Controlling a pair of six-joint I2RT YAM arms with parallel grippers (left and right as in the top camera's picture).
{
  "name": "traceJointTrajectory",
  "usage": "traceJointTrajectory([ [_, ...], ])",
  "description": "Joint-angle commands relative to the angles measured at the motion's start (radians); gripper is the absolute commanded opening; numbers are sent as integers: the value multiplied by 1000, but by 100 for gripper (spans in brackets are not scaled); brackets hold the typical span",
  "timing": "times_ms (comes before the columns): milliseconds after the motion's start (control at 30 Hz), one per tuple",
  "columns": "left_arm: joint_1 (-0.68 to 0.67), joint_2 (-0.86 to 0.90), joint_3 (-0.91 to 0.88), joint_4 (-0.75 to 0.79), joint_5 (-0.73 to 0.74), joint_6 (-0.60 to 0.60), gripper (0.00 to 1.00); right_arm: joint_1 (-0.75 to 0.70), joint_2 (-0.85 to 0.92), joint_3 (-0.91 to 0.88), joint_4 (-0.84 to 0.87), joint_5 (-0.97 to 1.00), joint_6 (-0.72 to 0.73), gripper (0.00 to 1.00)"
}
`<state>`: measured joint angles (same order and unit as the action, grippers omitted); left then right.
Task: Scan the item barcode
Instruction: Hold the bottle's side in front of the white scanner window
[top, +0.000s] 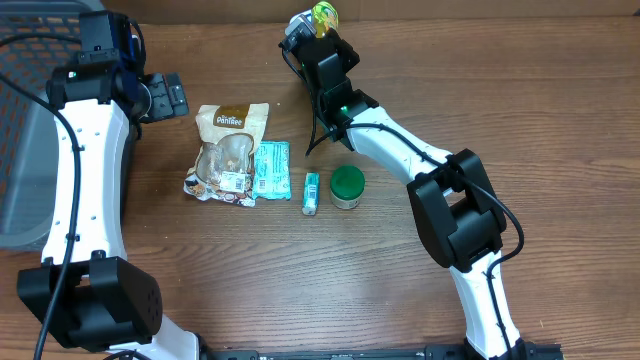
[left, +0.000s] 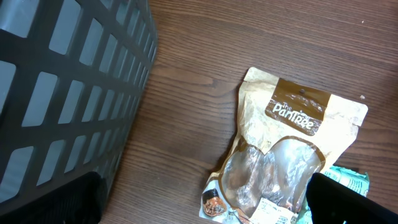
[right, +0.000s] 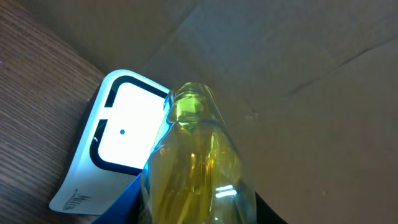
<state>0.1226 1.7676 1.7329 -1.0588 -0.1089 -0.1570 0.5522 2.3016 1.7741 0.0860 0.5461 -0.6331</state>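
We see the right gripper (top: 312, 30) clasping a yellow bottle (right: 196, 174), neck toward frame top, the lit scanner (right: 124, 134) just left.

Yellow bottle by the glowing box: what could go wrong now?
The yellow bottle looks smooth and shiny, so it might slip from the right gripper. No barcode shows on the side we see, so the scanner may miss it. The bottle looks close to the scanner and could bump it.
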Motion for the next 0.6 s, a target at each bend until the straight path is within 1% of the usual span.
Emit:
traceJointTrajectory([
  [0, 8, -2, 16, 0, -14, 4, 100, -14, 1, 26, 18, -8, -3, 12],
  [33, 8, -2, 16, 0, -13, 4, 100, -16, 1, 26, 18, -7, 2, 13],
  [133, 8, -2, 16, 0, -13, 4, 100, -18, -13, 26, 23, 37, 95, 13],
  [200, 8, -2, 16, 0, -13, 4, 100, -18, -43, 26, 21, 89, 150, 13],
  [267, 8, -2, 16, 0, -13, 4, 100, -18, -90, 26, -8, 100, 192, 13],
  [433, 8, -2, 16, 0, -13, 4, 100, -18, -231, 26, -154, 87, 253, 13],
  [567, 8, -2, 16, 0, -13, 4, 100, -34, -342, 26, -356, 80, 381, 13],
])
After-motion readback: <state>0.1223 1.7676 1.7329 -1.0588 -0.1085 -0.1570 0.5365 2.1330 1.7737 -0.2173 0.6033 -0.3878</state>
